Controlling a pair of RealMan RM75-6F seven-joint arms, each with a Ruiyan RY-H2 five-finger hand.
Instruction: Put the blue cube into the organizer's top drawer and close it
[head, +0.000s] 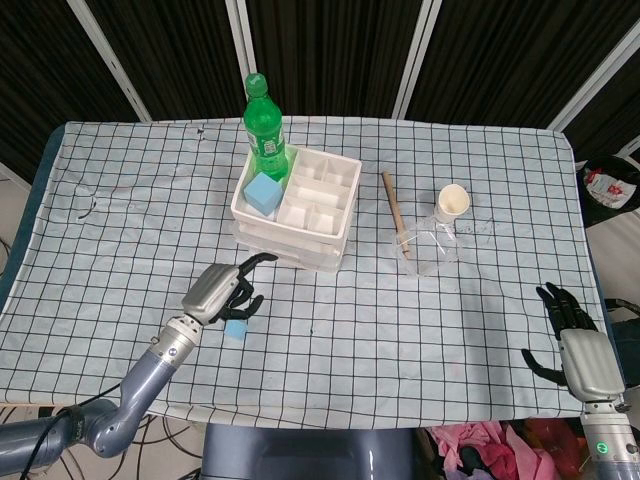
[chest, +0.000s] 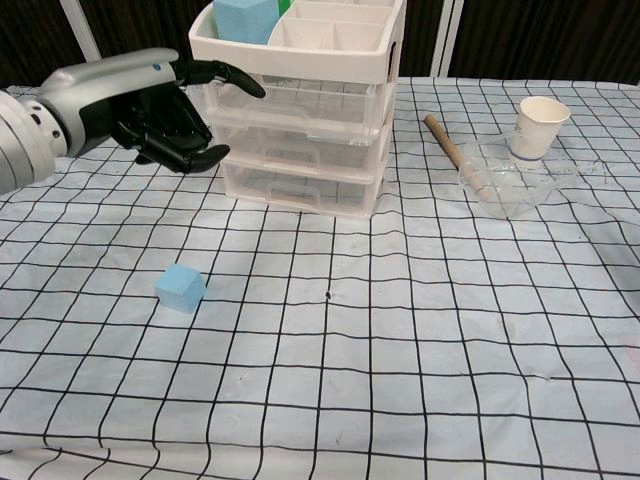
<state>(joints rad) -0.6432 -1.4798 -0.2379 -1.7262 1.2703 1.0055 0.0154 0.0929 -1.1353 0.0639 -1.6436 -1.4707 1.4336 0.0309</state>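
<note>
The blue cube (chest: 180, 288) lies loose on the counter (chest: 420, 380) in front of the organizer (chest: 305, 100), and the empty left hand (chest: 160, 105), its fingers half-curled, hovers near the front of the drawers, so reaching for a drawer comes next.
</note>
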